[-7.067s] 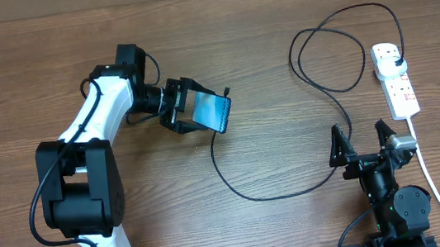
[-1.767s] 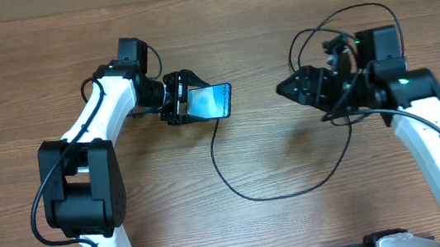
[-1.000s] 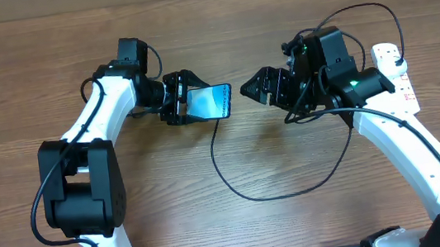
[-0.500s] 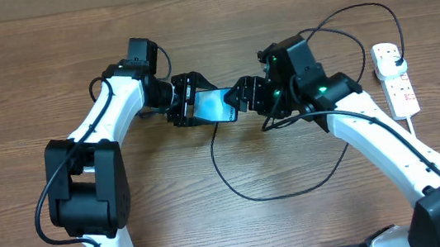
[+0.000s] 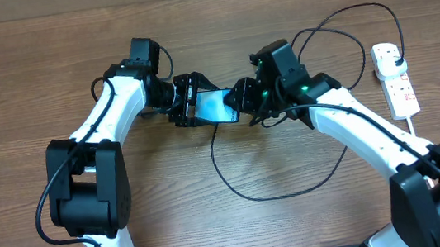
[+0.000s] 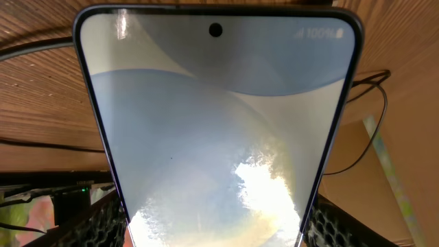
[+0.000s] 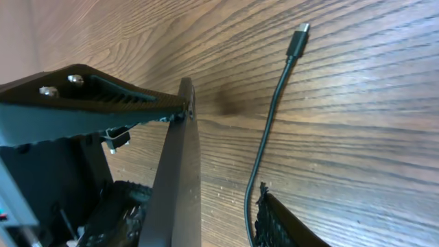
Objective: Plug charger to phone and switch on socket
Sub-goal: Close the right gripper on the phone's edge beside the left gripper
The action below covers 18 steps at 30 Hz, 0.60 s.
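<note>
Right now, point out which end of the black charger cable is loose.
The small connector tip, lying unplugged on the wooden table near the phone. The other end's black plug sits in the white power strip.

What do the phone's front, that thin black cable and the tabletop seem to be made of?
The phone looks glass-fronted and glossy, judging by its bright glare; its dark frame is unclear. The cable looks like matte black rubber or plastic. The tabletop shows brown wood grain, possibly a laminate.
</note>
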### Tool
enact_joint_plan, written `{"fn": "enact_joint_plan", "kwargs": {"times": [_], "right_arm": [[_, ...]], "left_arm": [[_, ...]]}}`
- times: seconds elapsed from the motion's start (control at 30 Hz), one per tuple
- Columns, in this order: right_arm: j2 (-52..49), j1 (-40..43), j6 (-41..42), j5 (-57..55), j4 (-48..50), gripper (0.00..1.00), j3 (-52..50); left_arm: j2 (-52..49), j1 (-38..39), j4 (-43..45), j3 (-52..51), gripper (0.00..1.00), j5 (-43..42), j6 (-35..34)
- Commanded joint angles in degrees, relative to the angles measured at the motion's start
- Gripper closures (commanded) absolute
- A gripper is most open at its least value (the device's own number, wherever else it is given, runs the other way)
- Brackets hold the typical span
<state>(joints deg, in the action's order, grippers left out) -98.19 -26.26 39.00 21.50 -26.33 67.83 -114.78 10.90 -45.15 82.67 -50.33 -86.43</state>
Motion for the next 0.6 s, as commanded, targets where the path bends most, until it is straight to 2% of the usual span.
{"fn": "enact_joint_plan", "kwargs": {"times": [0.0,0.57], "right_arm": [[-1.1,-1.0,0.2,-0.9,1.4,0.60,1.5],[-1.1,-3.4,0.7,-1.8,3.5,0.81,1.5]], "left_arm": [[-0.3,0.4,0.0,1.4,0.43,-3.3,1.1],[-0.3,0.4,0.0,1.4,0.42,-3.3,0.7]]}}
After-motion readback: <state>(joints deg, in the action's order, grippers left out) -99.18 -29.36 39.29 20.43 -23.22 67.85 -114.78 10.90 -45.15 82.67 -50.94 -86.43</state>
